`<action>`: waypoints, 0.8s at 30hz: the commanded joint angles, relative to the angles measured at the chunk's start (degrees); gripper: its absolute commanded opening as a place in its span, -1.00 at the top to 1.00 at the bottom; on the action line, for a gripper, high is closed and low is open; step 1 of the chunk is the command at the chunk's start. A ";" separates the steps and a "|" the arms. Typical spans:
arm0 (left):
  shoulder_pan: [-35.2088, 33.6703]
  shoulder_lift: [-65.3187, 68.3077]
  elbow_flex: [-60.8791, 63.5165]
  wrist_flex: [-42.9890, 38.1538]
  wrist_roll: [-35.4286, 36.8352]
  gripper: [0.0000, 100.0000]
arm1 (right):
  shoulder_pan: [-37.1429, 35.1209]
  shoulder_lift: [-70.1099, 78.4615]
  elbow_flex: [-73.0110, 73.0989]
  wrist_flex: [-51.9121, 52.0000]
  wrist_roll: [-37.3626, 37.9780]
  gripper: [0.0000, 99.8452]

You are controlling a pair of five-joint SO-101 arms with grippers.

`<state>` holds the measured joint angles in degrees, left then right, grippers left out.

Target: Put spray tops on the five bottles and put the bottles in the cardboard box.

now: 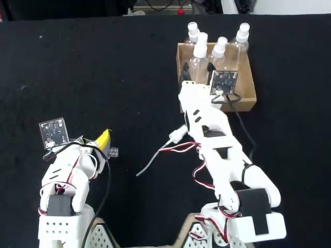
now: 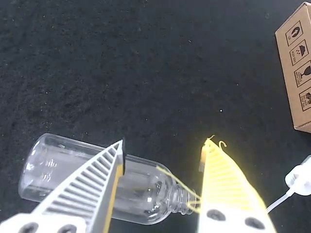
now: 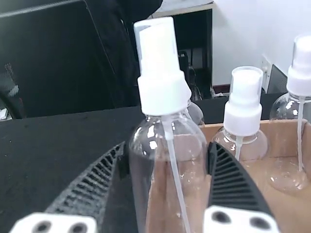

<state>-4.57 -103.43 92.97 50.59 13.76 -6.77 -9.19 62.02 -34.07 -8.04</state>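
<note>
Black tabletop (image 1: 103,67), two arms side by side at its near edge.

Cardboard box (image 1: 245,103) sits far right on the tabletop. Four bottles stand upright in it, each with a white spray top fitted.

Right gripper (image 3: 167,155) is at the box. Its dark fingers are narrowed onto the near-left bottle (image 3: 165,126), one against each side of the clear body, and look to be holding it. The bottle's base is hidden, so I cannot tell whether it is fully set down. The other three bottles (image 1: 221,49) stand free behind and beside it.

Left gripper (image 2: 164,143) is low over the tabletop, well apart from the box. Its fingers are spread wide and hold nothing.

The fifth bottle (image 2: 53,165) lies on its side just beneath those fingers. Its threaded neck is bare and points toward the yellow finger.

A loose spray top (image 1: 177,135) with its dip tube lies on the tabletop between the two arms, near the right arm's forearm.

Progress, as judged:
- Four of five bottles are capped and boxed, the fourth possibly not yet released.
- Still to do: pick up the lying bottle, fit the loose spray top, and place that bottle in the box.
</note>
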 commanded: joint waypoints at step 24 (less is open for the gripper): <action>0.66 -0.53 4.35 -9.23 0.35 0.51 | 1.41 0.48 -1.10 -7.65 0.18 0.60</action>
<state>-4.57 -103.34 95.87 43.21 13.76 -6.68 -9.01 62.11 -39.87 -8.04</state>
